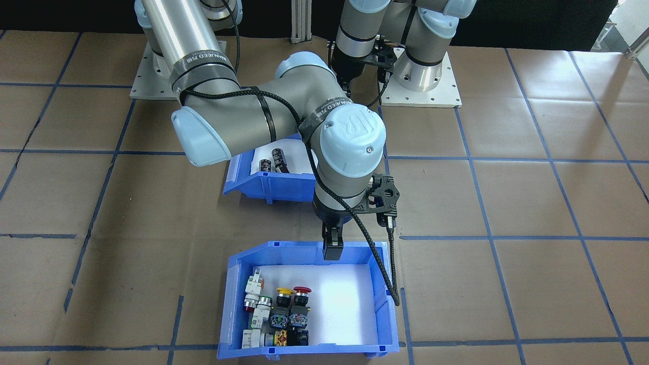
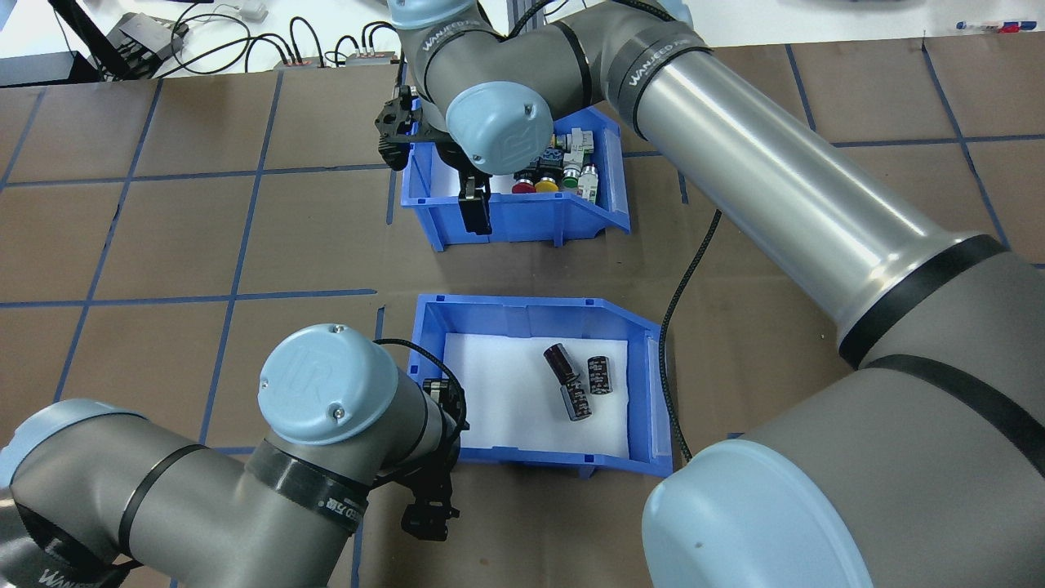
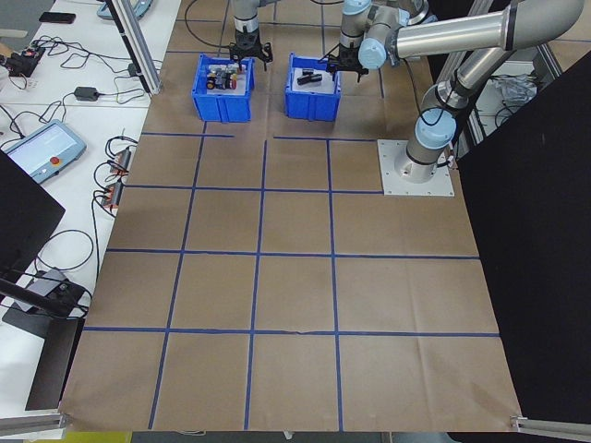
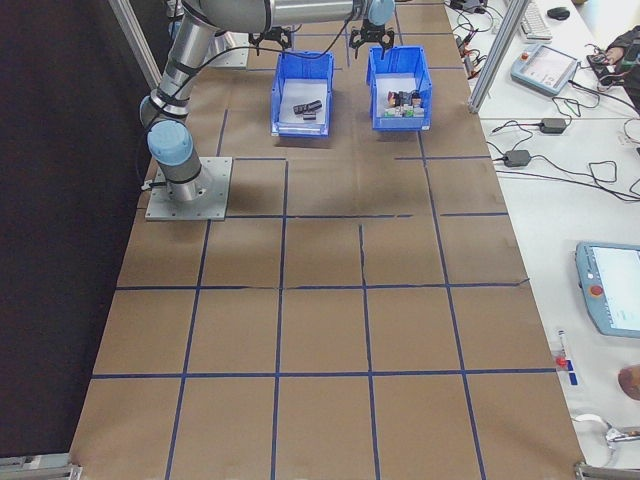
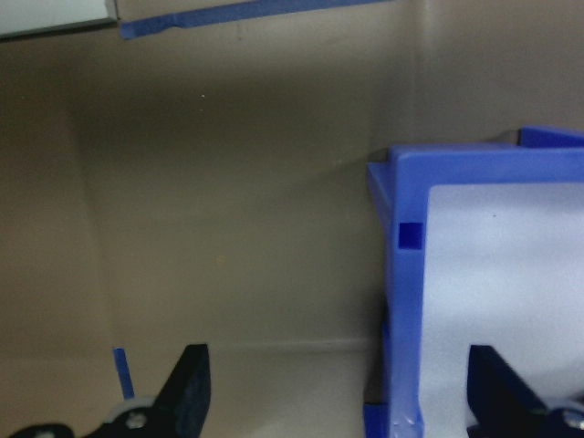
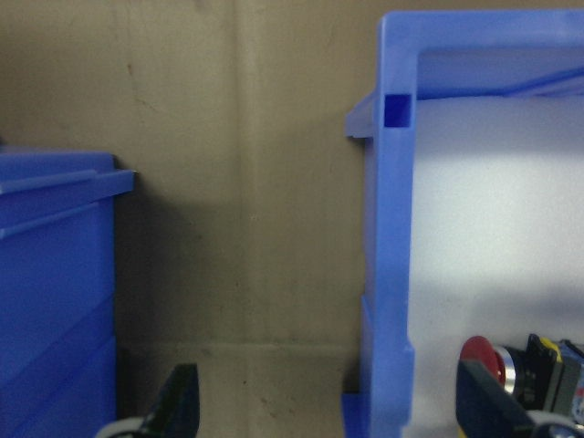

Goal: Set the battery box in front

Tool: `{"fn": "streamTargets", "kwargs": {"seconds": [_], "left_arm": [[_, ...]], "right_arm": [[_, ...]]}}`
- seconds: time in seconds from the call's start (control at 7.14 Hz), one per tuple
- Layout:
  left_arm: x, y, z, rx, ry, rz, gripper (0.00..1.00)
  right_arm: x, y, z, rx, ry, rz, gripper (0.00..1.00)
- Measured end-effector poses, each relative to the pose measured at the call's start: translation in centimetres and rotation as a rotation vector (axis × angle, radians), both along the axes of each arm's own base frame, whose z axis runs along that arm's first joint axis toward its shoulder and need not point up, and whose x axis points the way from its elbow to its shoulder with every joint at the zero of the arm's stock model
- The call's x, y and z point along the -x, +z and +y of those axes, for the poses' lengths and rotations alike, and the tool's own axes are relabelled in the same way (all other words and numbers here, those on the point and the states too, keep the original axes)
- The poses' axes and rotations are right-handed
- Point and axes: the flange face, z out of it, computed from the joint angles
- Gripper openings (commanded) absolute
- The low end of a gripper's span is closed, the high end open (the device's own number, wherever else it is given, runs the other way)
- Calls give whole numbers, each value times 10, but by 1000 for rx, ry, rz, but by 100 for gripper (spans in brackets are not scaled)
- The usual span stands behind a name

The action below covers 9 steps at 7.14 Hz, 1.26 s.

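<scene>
Battery box [image 2: 645,384]: on desk [image 2: 163,245], nearer robot, behind button bin [image 2: 522,219]; three cells inside.
Left gripper [image 5: 338,401]: fingers [image 5: 187,388] spread wide, straddling box's wall, holding nothing.
Right gripper [image 6: 328,406]: fingers [image 6: 178,401] wide, straddling button bin's wall.

arms [image 2: 784,188]: grey joints, silver tubes | caps [image 1: 353,133]: pale blue, UR logo, screws | cables [image 1: 372,243]: black braided | grippers [image 1: 332,248]: black | bases [image 1: 421,86]: metal plates
</scene>
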Motion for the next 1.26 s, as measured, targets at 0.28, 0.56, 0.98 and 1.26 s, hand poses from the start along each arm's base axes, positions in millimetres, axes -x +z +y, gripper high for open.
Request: {"fn": "streamTargets", "kwargs": {"seconds": [0.28,0.56,0.98,1.26], "left_arm": [[6,-7,-5,19,-3,20,96],[21,-19,-8,15,-16,56,64],[39,-41,-13,20,-31,76,0],[42,-39,-12,35,-48,103,0]], "right_arm": [[4,-33,-1,61,19,-25,71],[7,-37,-2,101,23,-21,21],[16,-26,-9,139,23,1,3],[30,5,-14,172,28,-15,2]]}}
